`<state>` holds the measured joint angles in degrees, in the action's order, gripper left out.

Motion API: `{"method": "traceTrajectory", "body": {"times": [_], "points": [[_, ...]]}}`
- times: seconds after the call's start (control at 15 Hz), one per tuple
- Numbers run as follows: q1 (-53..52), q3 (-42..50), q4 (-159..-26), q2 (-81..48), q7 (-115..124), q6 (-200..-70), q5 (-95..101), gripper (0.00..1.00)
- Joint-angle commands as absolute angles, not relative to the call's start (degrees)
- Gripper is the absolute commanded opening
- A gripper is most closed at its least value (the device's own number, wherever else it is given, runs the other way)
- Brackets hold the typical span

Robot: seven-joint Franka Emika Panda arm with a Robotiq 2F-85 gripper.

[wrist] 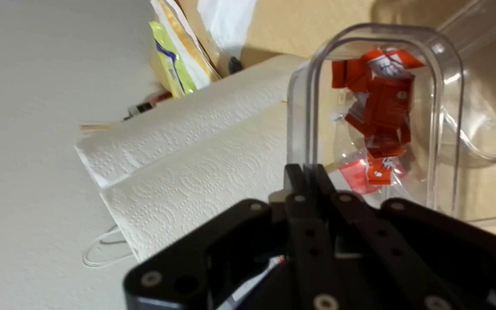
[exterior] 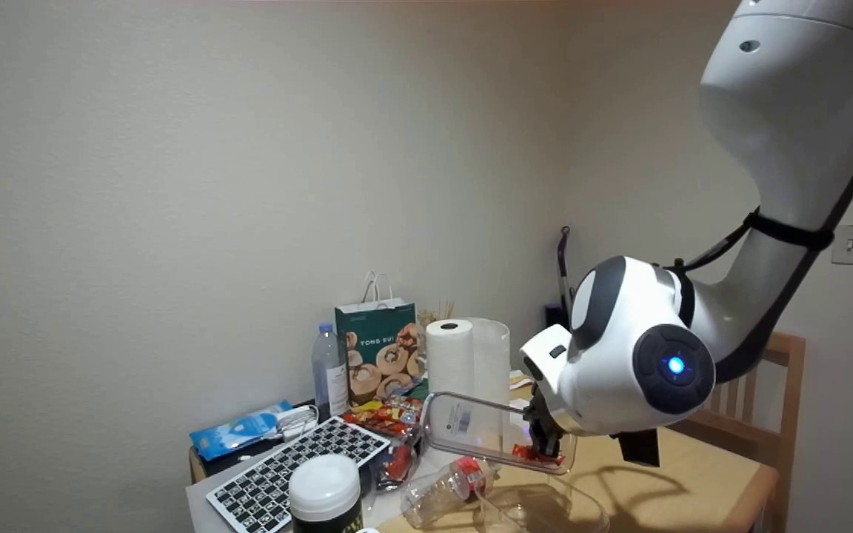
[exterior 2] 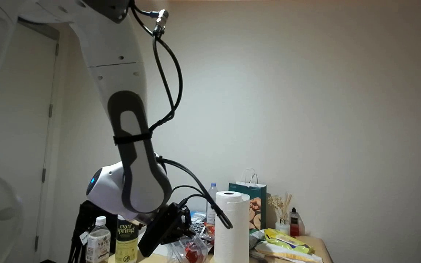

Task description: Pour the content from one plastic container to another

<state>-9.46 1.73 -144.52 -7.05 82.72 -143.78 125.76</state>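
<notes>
Paper-towel roll [exterior: 449, 360] upright; green bag [exterior: 376, 352]; checkered board [exterior: 297, 472]

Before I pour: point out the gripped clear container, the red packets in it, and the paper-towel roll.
Gripped clear container [wrist: 312, 107]: wrist view, on the pictured left side of its rim.
Red packets [wrist: 386, 106]: wrist view, on a packet mid-pile.
Paper-towel roll [exterior: 451, 359]: an exterior view, on its papered side.

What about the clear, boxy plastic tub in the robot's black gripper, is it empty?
No, small red-and-white packets lie inside the clear plastic tub in the wrist view.
</notes>
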Motion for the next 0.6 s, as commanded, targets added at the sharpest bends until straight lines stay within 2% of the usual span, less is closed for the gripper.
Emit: {"method": "traceTrajectory", "body": {"times": [0.0,0.07,0.33,0.53], "points": [[-8.7,-3.6,-147.5,-5.6,80.5,-134.7,114.5,0.06],[-7.8,-4.2,-146.9,-5.5,80.4,-139.0,113.0,0.06],[-7.7,-5.4,-146.2,-7.0,82.4,-137.6,114.2,0.06],[-9.9,-7.2,-145.7,-9.0,79.2,-126.2,108.1,0.06]]}}
